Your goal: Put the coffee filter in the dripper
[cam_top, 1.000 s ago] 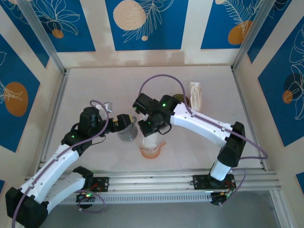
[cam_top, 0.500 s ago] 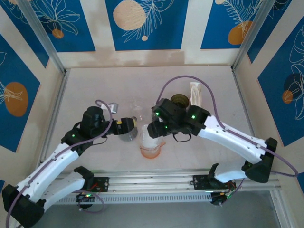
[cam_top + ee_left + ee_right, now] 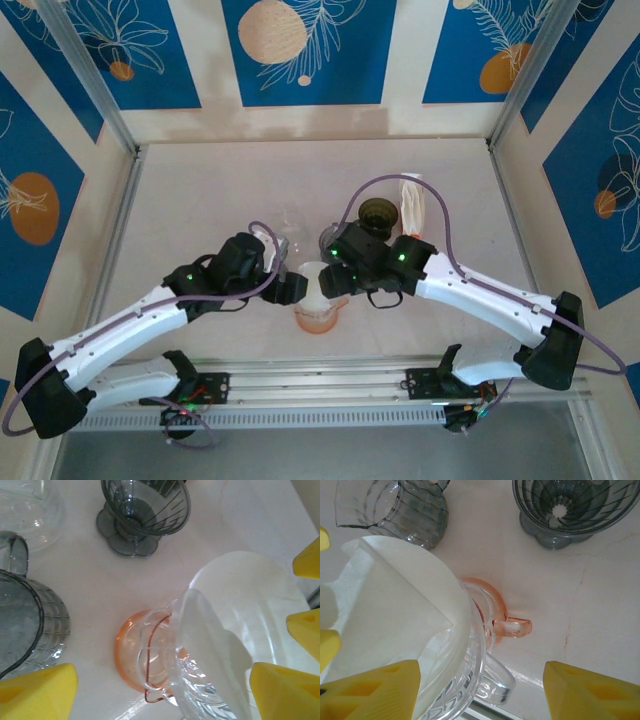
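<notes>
A: Left hand [image 3: 160, 691] is released, its yellow fingers spread wide either side of the clear dripper [image 3: 200, 685] on its orange base.

B: And the white coffee filter [image 3: 395, 600] sits inside that dripper, leaning. Right hand [image 3: 484, 691] hovers over it, fingers parted too. Grey dripper [image 3: 570, 505] stands beyond on the desk [image 3: 200, 190].

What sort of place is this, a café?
Probably a robot test booth, not a café: blue patterned panels box in a small table, an aluminium rail edges it, and a dark dripper stands on it.
</notes>
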